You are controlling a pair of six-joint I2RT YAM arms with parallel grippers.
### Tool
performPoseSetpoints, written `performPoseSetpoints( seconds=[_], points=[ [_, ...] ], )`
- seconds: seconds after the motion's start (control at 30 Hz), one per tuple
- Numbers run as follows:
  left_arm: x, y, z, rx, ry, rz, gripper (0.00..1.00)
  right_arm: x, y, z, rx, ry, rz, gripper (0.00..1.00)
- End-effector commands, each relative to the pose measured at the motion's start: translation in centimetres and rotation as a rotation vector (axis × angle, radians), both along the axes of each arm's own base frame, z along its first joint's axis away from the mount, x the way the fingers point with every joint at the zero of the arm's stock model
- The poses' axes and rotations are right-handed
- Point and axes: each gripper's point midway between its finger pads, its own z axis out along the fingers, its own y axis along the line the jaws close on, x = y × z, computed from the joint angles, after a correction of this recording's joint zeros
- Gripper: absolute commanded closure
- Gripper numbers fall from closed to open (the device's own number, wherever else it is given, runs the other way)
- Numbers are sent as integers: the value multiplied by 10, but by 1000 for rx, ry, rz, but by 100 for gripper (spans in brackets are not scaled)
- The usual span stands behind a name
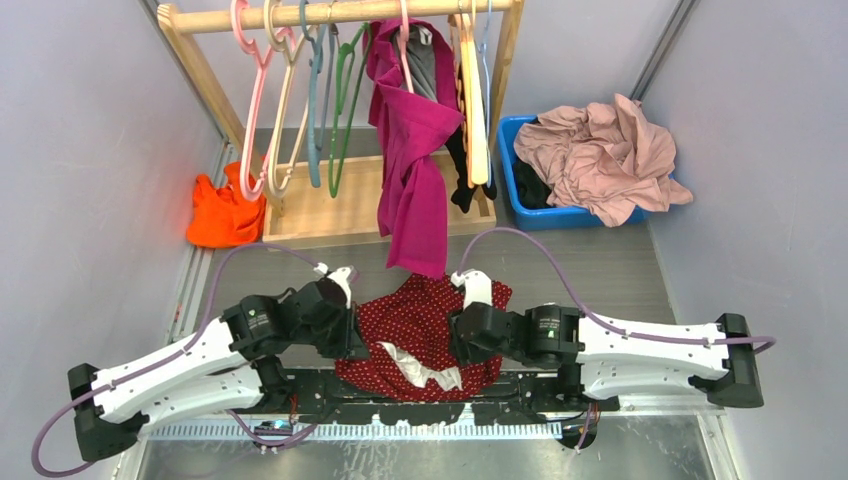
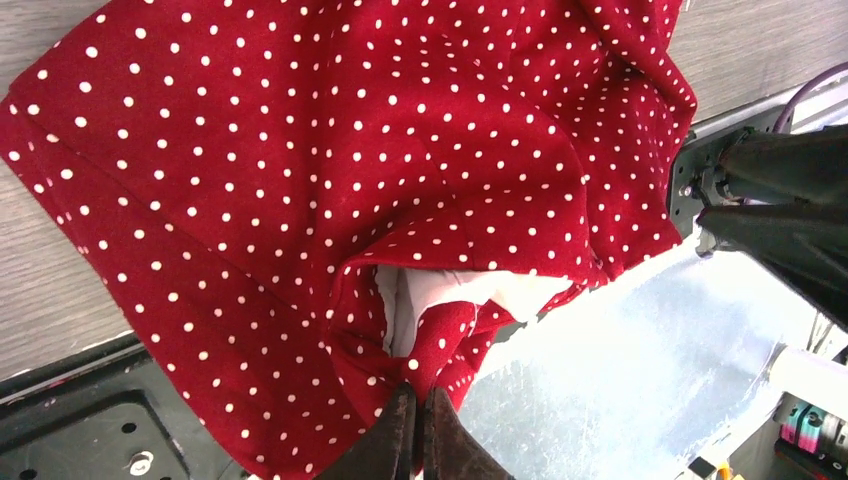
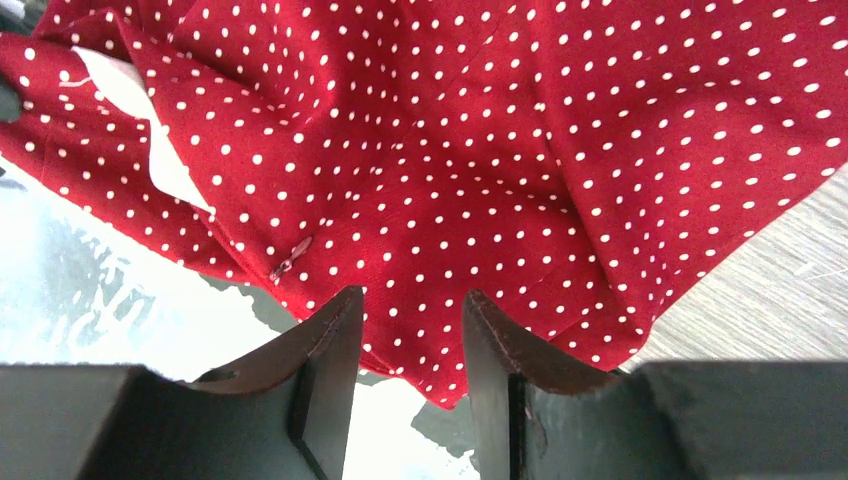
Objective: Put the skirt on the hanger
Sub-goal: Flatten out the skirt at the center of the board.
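Skirt (image 1: pixel 420 320) lies crumpled on the table (image 1: pixel 600 270), at the near edge between the two arms. Its near part spills over the black base plate. A white inner patch (image 1: pixel 420 365) shows at the fold.

Left gripper (image 2: pixel 420 430) sits at the skirt's left side, jaws pressed together with a pinch of red dotted fabric caught at the tips. The cloth bunches up right where it enters them.

Right gripper (image 3: pixel 405 345) is at the skirt's right side, jaws apart with a clear gap. The fingers (image 3: pixel 325 360) are level with the skirt's edge, and a tongue of fabric lies in the gap. Can't tell whether the pads touch the cloth, and nothing is clamped.

Hanger (image 1: pixel 255 110), thin and pink, hangs at the left end of the wooden rack (image 1: pixel 330 12) at the far side, well apart from the skirt and both grippers. Other hangers hang beside it.

Magenta garment (image 1: pixel 415 170) droops from the rack's middle, its lower end near the skirt's far edge. Blue bin (image 1: pixel 520 190) far right holds a pale pink garment (image 1: pixel 600 155). Orange cloth (image 1: pixel 220 215) lies by the rack's left foot.
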Motion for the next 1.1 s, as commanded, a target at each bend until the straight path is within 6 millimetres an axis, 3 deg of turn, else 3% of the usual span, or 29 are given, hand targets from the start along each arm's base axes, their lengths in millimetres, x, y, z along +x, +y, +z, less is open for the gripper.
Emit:
performPoseSetpoints(
  seconds=[0.0, 0.07, 0.13, 0.23, 0.33, 0.43, 0.57, 0.7, 0.77, 0.87, 1.07],
  points=[
    [7, 2, 15, -22, -57, 19, 98, 28, 3, 39, 106, -136, -137, 53],
    [15, 8, 16, -8, -94, 66, 89, 45, -8, 60, 152, -196, -235, 53],
    [29, 14, 21, 6, -148, 131, 71, 64, -21, 71, 165, -208, -309, 54],
    [46, 24, 26, 72, -206, 207, 40, 99, -42, 71, 175, -169, -423, 53],
    [62, 32, 24, 142, -243, 255, 33, 126, -48, 63, 235, -75, -468, 53],
    [78, 34, 12, 181, -235, 297, 33, 153, -51, 53, 259, -32, -505, 54],
    [104, 37, -14, 185, -192, 384, 44, 175, -50, 40, 266, -4, -534, 56],
    [125, 51, -45, 174, -141, 491, 76, 195, -53, 21, 280, 37, -582, 59],
    [133, 57, -57, 175, -127, 539, 82, 203, -58, 11, 283, 55, -601, 59],
    [145, 69, -68, 211, -129, 600, 83, 215, -62, -1, 291, 67, -622, 60],
    [188, 82, -78, 220, -93, 685, 74, 244, -57, -19, 281, 75, -627, 60]
  ],
)
